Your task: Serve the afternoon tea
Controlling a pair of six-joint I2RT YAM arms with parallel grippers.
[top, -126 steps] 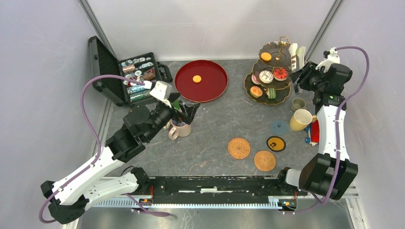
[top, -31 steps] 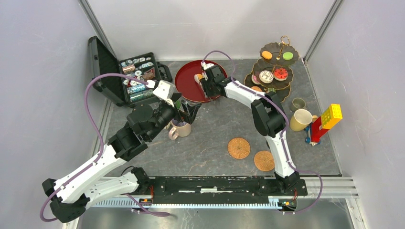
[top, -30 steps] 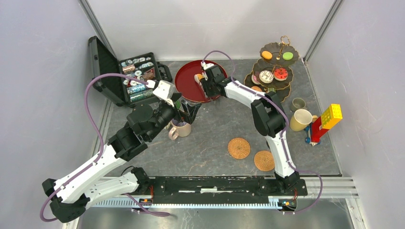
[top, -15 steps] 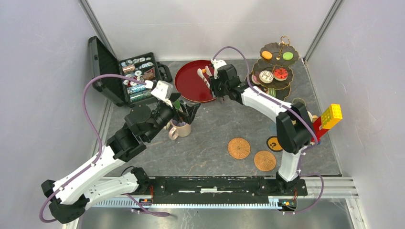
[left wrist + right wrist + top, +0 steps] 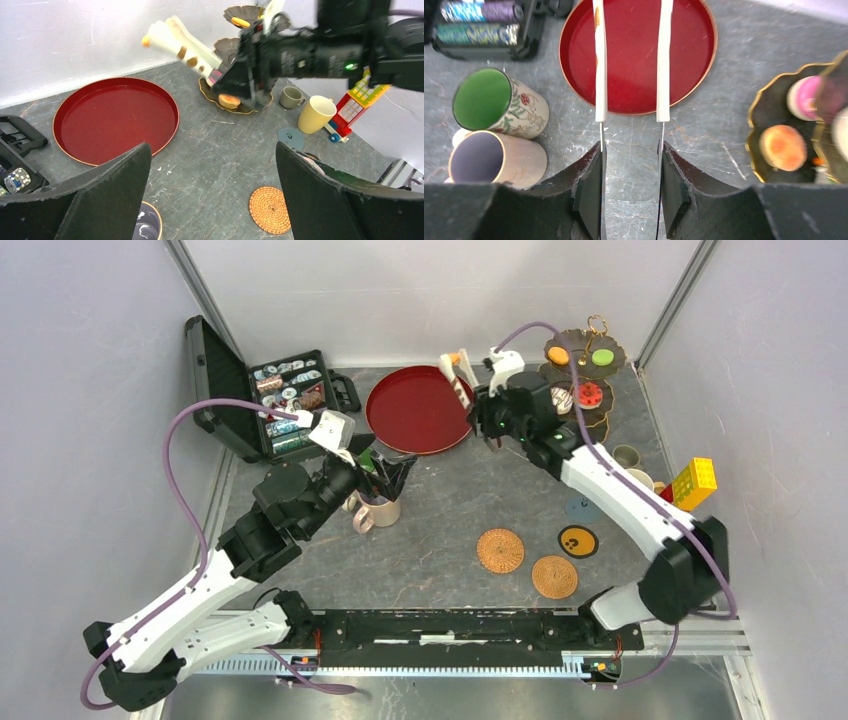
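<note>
One orange cake (image 5: 145,40) in the air, left of the three-tier stand (image 5: 580,345)
The right end effector (image 5: 454,364) holds tongs clamped on it only at the tips: it may slip out, or the long tongs may bump the stand. The left end effector (image 5: 212,150) stands apart. Four mugs (image 5: 315,112), two woven coasters (image 5: 500,550)

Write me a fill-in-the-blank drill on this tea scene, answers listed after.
The right gripper's tongs pinch a toy cake coloured ___.
The left gripper has its jaws standing ___.
The woven coasters number ___.
The tiered stand has a handle coloured ___.
Missing words: orange; open; two; gold.
</note>
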